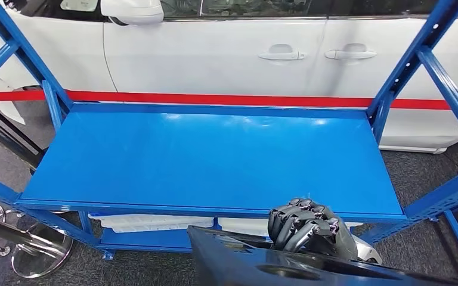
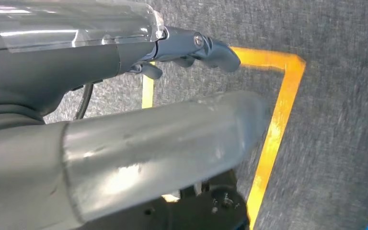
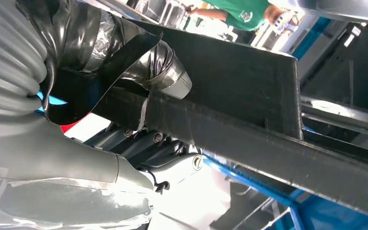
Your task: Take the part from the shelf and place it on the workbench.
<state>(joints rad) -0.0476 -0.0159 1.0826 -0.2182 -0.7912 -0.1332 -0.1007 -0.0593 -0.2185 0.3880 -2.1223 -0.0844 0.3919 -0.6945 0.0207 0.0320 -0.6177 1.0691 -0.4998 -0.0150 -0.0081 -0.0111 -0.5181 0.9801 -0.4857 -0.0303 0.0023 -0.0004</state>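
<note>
My right hand [image 1: 307, 229] grips a dark plastic part [image 1: 244, 262] at the lower edge of the head view, just in front of the blue shelf's front rail. Its fingers curl over the part's top edge. In the right wrist view the part [image 3: 249, 96] runs as a long black panel across the picture, with my thumb [image 3: 167, 72] pressed on it. The blue shelf board [image 1: 214, 161] lies bare ahead of the hand. My left hand [image 2: 139, 124] hangs over grey carpet, holding nothing, its fingers [image 2: 211, 48] apart from the thumb.
A white car [image 1: 226, 53] stands close behind the shelf, past a red band [image 1: 214, 98]. White bins [image 1: 149, 221] sit on the lower shelf level. A chrome stool base [image 1: 36, 250] is at the left. Yellow floor tape [image 2: 278, 120] marks the carpet. A person in green [image 3: 239, 12] stands nearby.
</note>
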